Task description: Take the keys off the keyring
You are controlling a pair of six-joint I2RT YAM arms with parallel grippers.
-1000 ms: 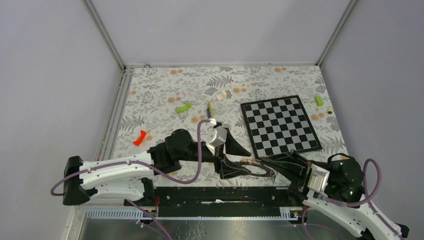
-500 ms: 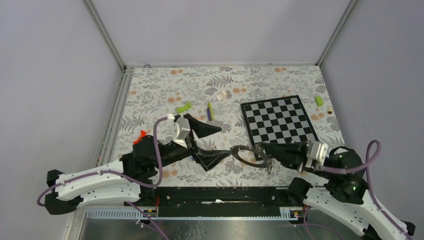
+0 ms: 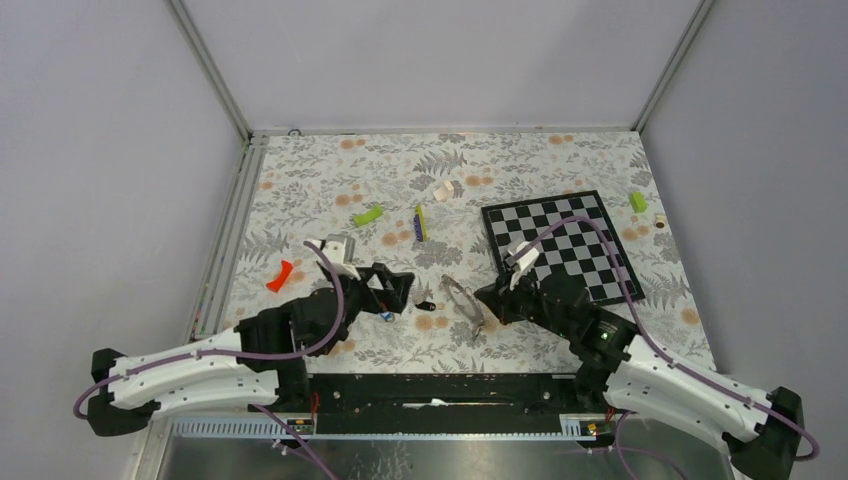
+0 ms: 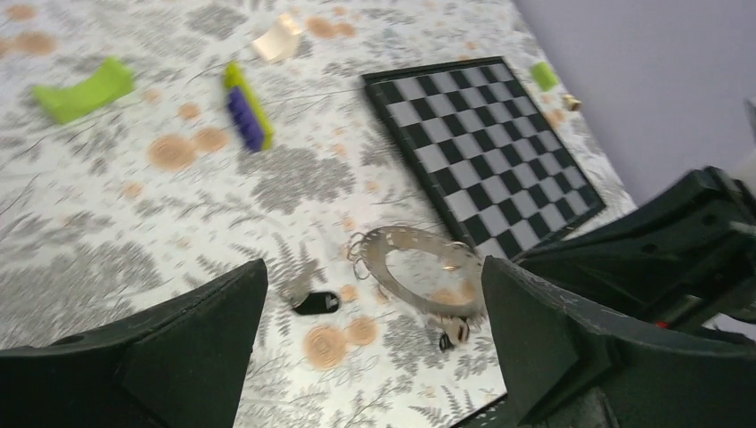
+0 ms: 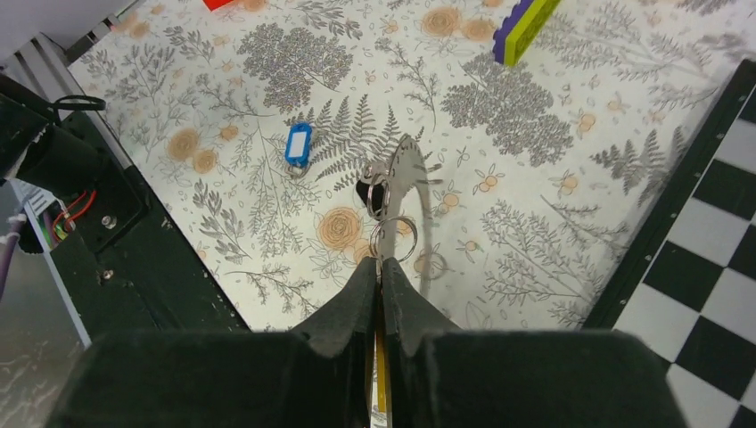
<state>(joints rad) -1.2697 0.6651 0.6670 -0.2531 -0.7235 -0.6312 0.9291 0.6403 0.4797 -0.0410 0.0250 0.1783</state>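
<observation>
- My right gripper [image 5: 379, 267] has swung in from the right. It is pinched tight on the near edge of the keyring [image 5: 412, 174], which is now tipped up on edge.
- My left gripper [image 3: 392, 293] has backed off leftward, fingers spread wide, holding nothing.
- The blue-tagged key [image 5: 298, 144] and black-tagged key [image 4: 316, 302] lie on the table [image 3: 560, 160], left of the ring.

right gripper [image 5: 381, 270] pinches the keyring [image 5: 411, 181]; blue key [image 5: 298, 144] apart.

No text, label, brand, number or sign can be read anywhere.
</observation>
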